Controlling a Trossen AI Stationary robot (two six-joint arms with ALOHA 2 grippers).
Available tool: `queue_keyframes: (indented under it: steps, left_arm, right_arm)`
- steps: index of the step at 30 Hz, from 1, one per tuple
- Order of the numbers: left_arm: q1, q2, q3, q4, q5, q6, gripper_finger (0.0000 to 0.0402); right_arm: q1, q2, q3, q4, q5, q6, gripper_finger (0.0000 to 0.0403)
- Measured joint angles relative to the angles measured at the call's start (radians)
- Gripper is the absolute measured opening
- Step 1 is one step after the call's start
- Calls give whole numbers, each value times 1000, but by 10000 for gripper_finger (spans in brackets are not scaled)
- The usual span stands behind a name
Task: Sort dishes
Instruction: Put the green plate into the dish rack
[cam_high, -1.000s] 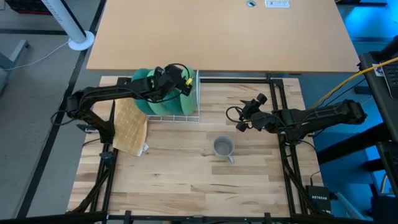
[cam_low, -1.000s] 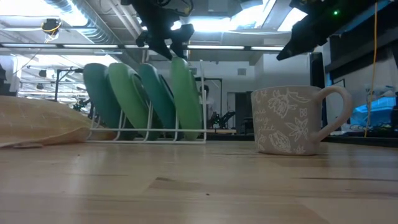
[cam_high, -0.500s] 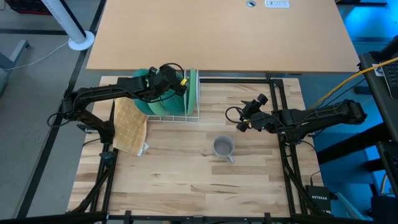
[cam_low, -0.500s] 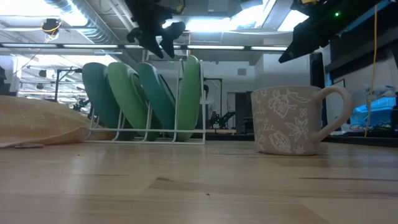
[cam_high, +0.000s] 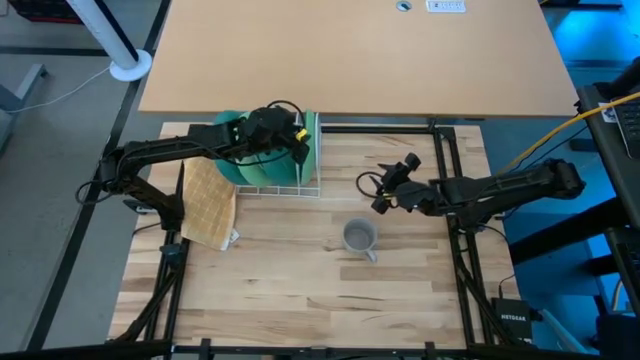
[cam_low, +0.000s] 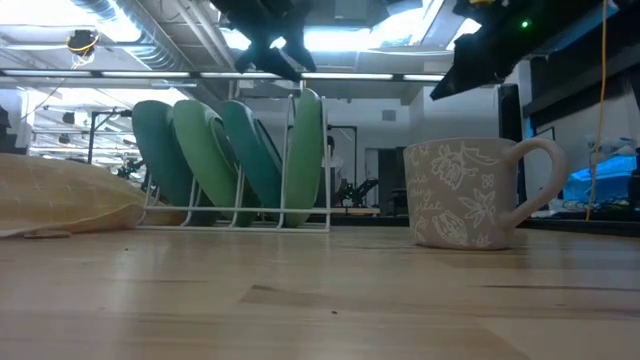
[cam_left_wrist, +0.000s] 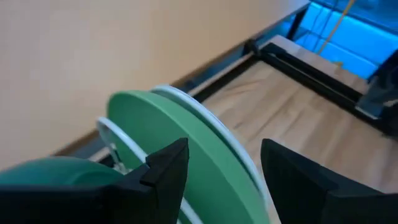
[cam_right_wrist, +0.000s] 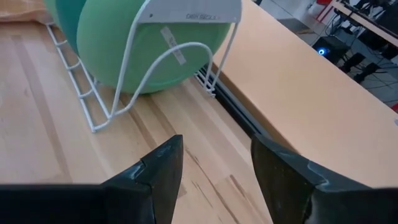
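Pale wood table (cam_high: 300, 290) (open-ceiling room behind) lies beneath both spread hands: left hand (cam_high: 297, 140), right hand (cam_high: 384, 193).

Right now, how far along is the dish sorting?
Done: four plates stand upright in the white rack. In hand: nothing; the open left end effector hovers over the rack, the right end effector is open too. Left: the mug on the table.
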Motion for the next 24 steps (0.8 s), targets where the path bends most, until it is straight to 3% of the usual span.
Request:
queue_keyframes:
  steps: [9,16,24]
  left_arm:
    - [0,0,1,-19,94,-93,174]
    - [7,0,1,-29,96,-143,132]
    - [6,6,2,-85,96,-232,123]
  right_arm:
    - [0,112,0,17,1,-1,195]
    - [0,143,0,45,6,-27,195]
    - [0,142,0,73,6,-28,195]
